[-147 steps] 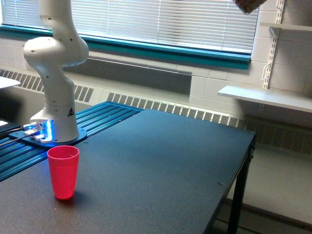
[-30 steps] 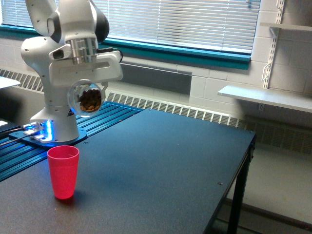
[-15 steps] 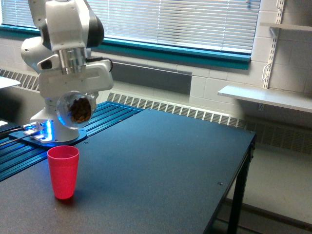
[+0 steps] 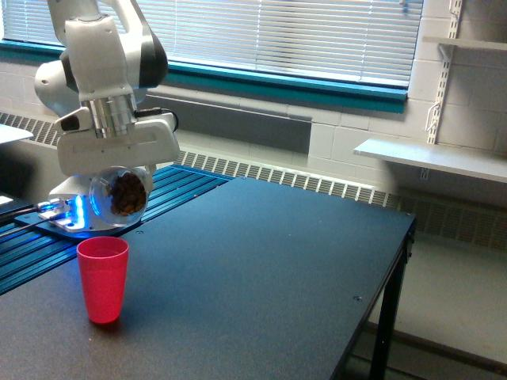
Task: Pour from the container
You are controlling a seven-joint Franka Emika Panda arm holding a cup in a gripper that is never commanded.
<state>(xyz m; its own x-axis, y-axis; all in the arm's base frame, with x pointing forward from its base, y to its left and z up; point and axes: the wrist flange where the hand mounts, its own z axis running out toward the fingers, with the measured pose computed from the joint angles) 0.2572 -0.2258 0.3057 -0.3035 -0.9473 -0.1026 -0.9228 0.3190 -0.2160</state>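
Observation:
The container (image 4: 119, 195), a clear rounded jar with brown bits showing through its wall, hangs in my gripper (image 4: 117, 172) on the exterior view's left. My gripper is shut on it, and its fingers are mostly hidden by the white hand body. The jar sits just above and slightly right of a red plastic cup (image 4: 103, 279), which stands upright on the dark table (image 4: 261, 269). A gap shows between jar and cup rim. Nothing is seen falling from the jar.
The arm's white base (image 4: 87, 202) with a blue light stands behind the red cup on a blue ribbed plate (image 4: 170, 188). The table's right edge (image 4: 396, 269) drops off to the floor. A white shelf (image 4: 432, 158) is mounted on the far wall.
The arm came into view from above and carried the container down and to the left, so it now hangs lower and closer over the red cup. The cup has not moved.

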